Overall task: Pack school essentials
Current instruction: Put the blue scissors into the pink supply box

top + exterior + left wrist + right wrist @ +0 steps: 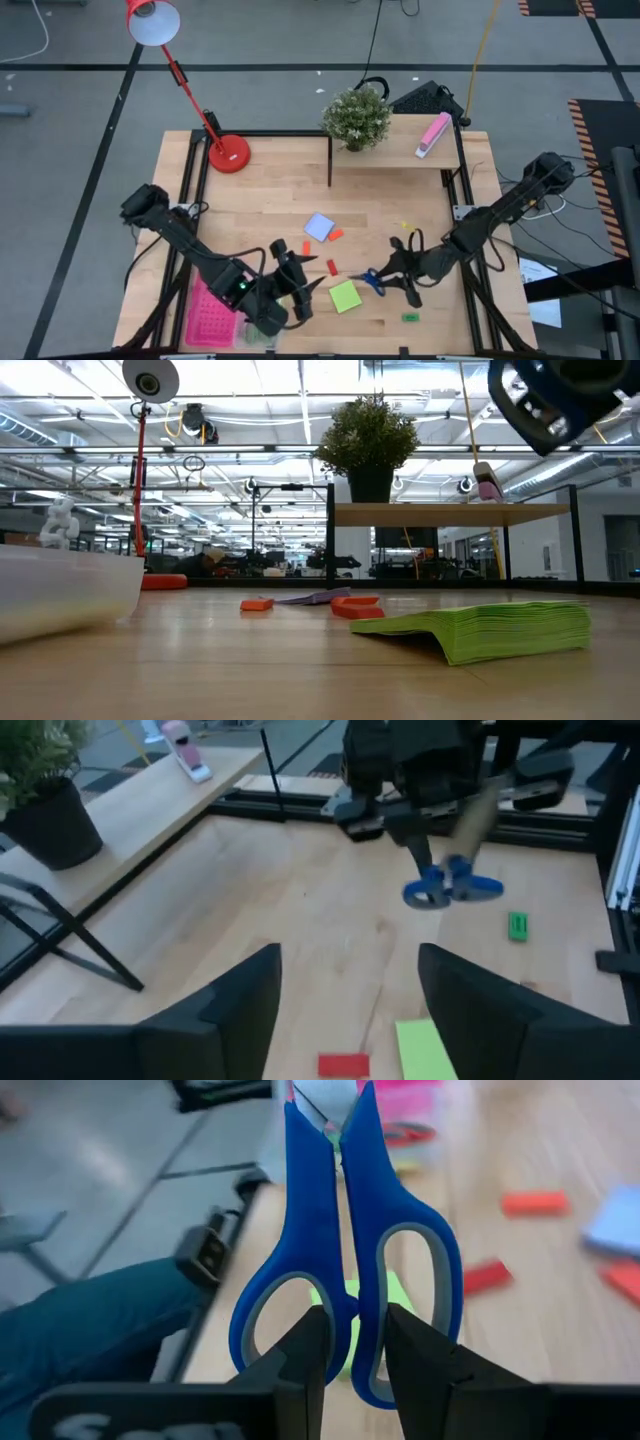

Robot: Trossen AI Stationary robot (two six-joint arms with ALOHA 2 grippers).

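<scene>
Blue-handled scissors (pixel 345 1230) are held by my right gripper (pixel 395 278), which is shut on them over the table's near middle. Their blades point toward the table's left. My left gripper (pixel 300 285) stands open with nothing in it, just left of the green note pad (pixel 345 296), which lies flat on the table. A pale-blue note pad (pixel 319 227), red blocks (pixel 332 267) and a green block (pixel 410 317) also lie flat on the wood. My right gripper pinches the scissors between its two fingers where the two handle loops meet (pixel 355 1305). The fingers (pixel 312 1342) lie along the scissors, which reach away from them with the blades shut. In the left wrist view the scissors (pixel 450 888) appear clear of the table.
A pink perforated tray (pixel 210 320) lies at the near left corner. A raised shelf (pixel 400 140) at the back right carries a potted plant (pixel 356 117) and a pink-and-white block (pixel 433 134). A red desk lamp (pixel 228 153) stands at the back left.
</scene>
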